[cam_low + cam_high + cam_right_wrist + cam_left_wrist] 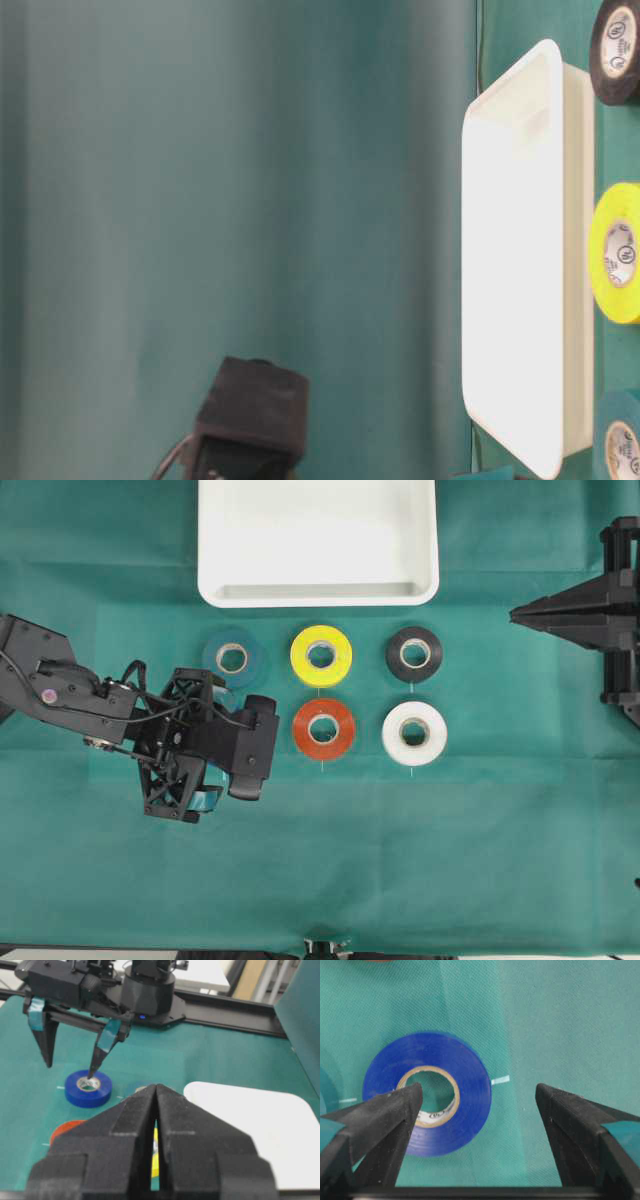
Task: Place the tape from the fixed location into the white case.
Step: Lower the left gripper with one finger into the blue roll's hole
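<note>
Left gripper (479,1095) hangs wide open over the tape (427,1099), one finger (395,1110) above its core; right gripper (156,1091) pinched closed, empty.

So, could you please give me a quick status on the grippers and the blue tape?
Left gripper open, above the blue tape, one finger over its core. Right gripper shut, parked clear. Tape flat on the cloth, not gripped. White case unobstructed.
</note>
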You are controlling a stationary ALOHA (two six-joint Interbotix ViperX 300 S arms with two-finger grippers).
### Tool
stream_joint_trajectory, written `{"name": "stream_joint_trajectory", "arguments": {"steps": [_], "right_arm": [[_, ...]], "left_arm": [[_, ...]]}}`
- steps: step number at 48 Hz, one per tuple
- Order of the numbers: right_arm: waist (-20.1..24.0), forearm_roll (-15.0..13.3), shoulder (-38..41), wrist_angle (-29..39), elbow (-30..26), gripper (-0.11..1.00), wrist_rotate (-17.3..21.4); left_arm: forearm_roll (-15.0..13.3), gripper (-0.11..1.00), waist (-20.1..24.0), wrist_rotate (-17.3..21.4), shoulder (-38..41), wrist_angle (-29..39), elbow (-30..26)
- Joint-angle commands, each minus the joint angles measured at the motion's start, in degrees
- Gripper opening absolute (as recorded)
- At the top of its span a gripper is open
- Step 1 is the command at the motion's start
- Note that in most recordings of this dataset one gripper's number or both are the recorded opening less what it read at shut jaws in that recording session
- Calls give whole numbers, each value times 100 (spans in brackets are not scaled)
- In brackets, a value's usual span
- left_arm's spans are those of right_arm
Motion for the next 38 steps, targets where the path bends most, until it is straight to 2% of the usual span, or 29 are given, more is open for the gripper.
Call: {"name": "stream_joint_trajectory", "arguments": {"steps": [1, 38], "right_arm": [[-35, 0, 35, -9, -105, 1, -9], [-44, 0, 53, 9, -97, 1, -9]], "left_arm": [[9, 99, -9, -9, 9, -79, -9], [9, 99, 141, 0, 290, -369, 220]]}}
